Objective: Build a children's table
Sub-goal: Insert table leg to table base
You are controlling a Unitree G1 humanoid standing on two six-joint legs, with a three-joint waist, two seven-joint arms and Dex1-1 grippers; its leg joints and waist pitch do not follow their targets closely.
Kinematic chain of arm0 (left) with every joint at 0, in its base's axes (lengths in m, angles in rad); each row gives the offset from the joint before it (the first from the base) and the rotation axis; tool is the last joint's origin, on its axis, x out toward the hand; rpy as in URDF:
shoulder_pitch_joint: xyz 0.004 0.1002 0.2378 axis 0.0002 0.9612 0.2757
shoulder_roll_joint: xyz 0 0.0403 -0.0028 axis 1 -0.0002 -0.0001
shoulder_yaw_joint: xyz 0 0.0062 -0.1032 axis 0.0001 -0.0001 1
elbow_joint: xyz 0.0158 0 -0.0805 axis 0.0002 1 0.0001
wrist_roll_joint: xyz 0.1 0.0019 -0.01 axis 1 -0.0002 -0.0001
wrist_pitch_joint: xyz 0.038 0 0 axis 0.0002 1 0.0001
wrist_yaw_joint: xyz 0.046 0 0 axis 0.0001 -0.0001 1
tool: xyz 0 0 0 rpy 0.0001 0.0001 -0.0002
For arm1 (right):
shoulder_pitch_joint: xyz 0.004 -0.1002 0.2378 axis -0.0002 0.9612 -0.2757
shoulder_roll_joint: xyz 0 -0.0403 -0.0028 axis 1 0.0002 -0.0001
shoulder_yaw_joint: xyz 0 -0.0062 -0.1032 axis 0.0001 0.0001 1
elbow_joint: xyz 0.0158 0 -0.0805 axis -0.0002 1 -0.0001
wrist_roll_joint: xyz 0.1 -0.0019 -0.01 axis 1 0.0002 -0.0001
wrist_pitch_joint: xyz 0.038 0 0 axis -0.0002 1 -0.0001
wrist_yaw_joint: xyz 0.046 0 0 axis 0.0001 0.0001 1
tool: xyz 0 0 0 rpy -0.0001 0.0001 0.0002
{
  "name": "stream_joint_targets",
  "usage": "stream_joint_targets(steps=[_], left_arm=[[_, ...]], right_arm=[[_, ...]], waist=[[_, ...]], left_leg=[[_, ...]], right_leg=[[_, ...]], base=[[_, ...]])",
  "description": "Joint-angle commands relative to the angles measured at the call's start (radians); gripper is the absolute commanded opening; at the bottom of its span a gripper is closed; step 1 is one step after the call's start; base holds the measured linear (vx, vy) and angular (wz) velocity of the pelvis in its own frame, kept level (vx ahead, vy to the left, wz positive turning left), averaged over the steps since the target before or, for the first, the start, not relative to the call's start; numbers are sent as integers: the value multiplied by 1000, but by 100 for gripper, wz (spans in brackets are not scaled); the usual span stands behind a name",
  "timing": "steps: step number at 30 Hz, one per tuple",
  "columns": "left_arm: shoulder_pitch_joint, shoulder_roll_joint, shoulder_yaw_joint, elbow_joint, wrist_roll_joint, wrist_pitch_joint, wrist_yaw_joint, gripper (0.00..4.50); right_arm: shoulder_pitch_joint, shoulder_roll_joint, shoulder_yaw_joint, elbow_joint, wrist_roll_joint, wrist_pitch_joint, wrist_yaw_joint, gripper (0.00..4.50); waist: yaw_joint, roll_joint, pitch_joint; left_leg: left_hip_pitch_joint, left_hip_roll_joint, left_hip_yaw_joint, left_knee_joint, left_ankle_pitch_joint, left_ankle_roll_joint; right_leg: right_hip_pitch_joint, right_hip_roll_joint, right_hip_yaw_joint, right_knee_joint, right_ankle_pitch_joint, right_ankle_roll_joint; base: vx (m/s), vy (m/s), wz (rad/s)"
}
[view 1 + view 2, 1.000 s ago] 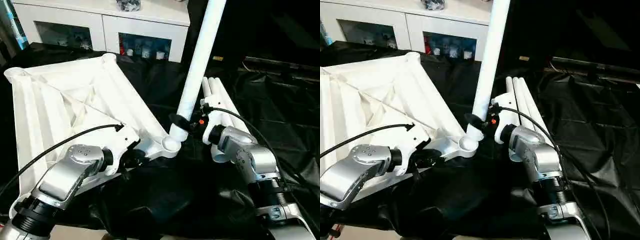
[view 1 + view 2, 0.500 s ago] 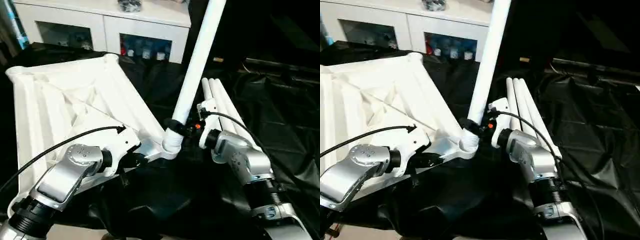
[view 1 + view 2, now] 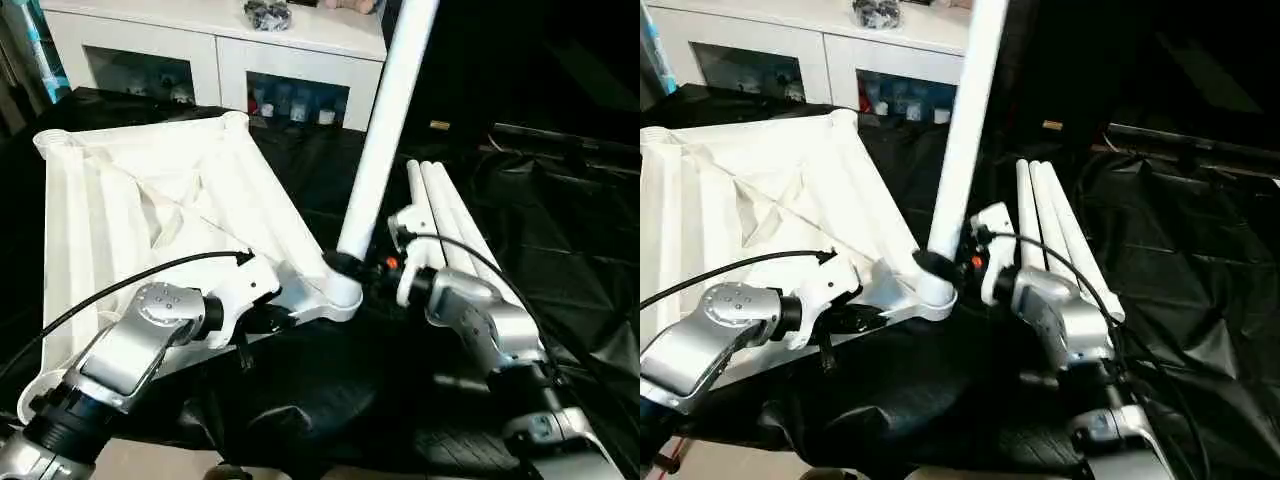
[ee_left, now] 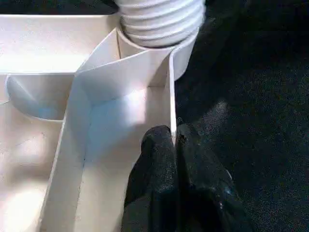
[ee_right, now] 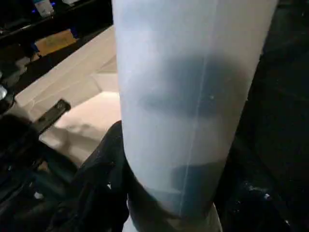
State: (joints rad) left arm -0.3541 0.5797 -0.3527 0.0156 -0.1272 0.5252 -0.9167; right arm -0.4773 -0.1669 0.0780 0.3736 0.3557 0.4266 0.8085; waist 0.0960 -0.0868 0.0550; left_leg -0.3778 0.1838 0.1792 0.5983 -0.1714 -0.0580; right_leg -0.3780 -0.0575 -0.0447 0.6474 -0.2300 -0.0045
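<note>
Table tops: one counted, the white ribbed table top (image 3: 150, 200), laid underside up.
Corner sockets seen: four counted, two near ones (image 3: 340, 290) and two far ones.
Legs: four counted; one upright leg (image 3: 385, 130) is stood in the near right socket, three loose legs (image 3: 445, 215) are laid side by side on the black cloth (image 3: 560, 250).
Cabinets: one white cabinet (image 3: 220, 40), with two glass doors.
Grippers: two counted, left gripper (image 4: 175, 140) and right gripper (image 3: 345, 265).

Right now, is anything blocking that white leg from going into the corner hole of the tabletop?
Nothing visible. The leg, held in the right gripper, already has its ribbed end sitting in the corner socket of the tabletop. The left gripper pinches the tabletop's thin edge nearby, clear of the socket.
</note>
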Motion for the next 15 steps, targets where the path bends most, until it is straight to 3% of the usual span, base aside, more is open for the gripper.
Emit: stream_joint_targets(steps=[1, 5, 15], left_arm=[[-8, -15, -13, 22, -6, -26, -13, 0], [-13, -18, -10, 35, 1, -38, -24, 0], [-16, -19, -10, 35, 1, -52, -46, 0]], right_arm=[[7, -12, 7, -10, -4, 12, 4, 189], [8, -13, 6, 13, -20, -11, -3, 189], [-29, 22, -26, 108, -26, -60, -45, 189]], waist=[[-1, 16, -52], [0, 16, -51], [1, 23, -55]], left_leg=[[27, 52, -22, -85, -264, -63], [29, 52, -22, -85, -287, -67], [28, 52, -21, -86, -266, -67]], right_leg=[[20, -89, 48, -96, -292, -144], [15, -91, 50, -101, -322, -144], [17, -88, 49, -93, -237, -172]], base=[[0, 0, 0], [0, 0, 0], [0, 0, 0]])
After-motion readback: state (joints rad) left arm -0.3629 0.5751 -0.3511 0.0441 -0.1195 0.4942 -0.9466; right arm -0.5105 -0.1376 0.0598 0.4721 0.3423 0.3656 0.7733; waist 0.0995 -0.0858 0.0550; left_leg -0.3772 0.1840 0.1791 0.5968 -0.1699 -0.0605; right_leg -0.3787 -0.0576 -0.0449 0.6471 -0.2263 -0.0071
